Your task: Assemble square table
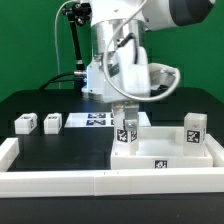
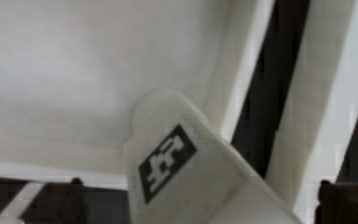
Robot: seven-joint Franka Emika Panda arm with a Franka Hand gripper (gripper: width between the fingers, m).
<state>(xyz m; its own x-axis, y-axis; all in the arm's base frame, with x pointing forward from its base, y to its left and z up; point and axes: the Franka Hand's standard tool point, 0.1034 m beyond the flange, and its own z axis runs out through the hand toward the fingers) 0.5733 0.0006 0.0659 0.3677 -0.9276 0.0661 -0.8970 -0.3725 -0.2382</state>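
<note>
1. End effector (image 1: 126,108) hangs spread over the standing leg (image 1: 127,134), pinching nothing. In the wrist view the leg sits between the fingers and touches neither.
2. At the exterior view's left, the first spare leg (image 1: 24,123) and the second spare leg (image 1: 51,122) lie side by side on the black desk (image 1: 60,100), well apart from the tabletop.
3. Next, farther back, lies the flat marker board (image 1: 92,120).
4. At near right the tabletop (image 1: 175,158) rests just behind the barrier wall (image 1: 60,180). The standing leg rises from its near left corner and the right leg (image 1: 192,130) from its near right corner.
5. Risk: the standing leg may be only loosely seated, so a finger brushing it on the way up could tip or unseat it.
6. All the parts look like smooth, hard white plastic. The legs are blocky, the tabletop is a square slab with a raised rim, and each part carries printed black-and-white tags.
</note>
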